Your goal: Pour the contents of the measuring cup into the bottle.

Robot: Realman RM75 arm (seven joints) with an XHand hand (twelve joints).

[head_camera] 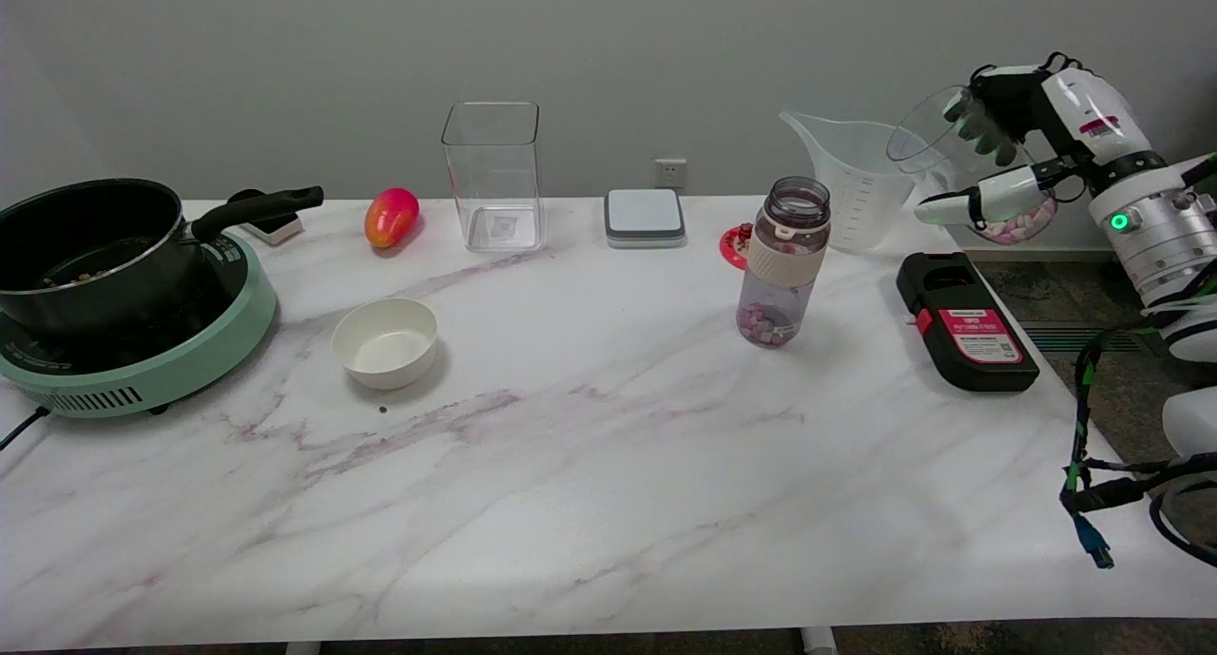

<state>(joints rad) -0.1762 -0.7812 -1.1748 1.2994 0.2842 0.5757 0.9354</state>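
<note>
black pot with a long handle [90, 246] on round mint-green hotplate [143, 370], 9 o'clock | white round bowl [385, 343], left of centre | red-orange egg-shaped fruit [391, 217], 11 o'clock | clear tall square container [492, 175], 12 o'clock | grey-white square pad [644, 218], 12 o'clock | black box with red label [965, 320], 3 o'clock

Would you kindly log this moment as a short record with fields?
right hand: grips a clear cup, raised off the table's right edge
clear cup: tilted, pale pieces inside
bottle: upright, open, some pieces at bottom
large measuring jug: stands behind bottle
pour: not yet over bottle
</note>
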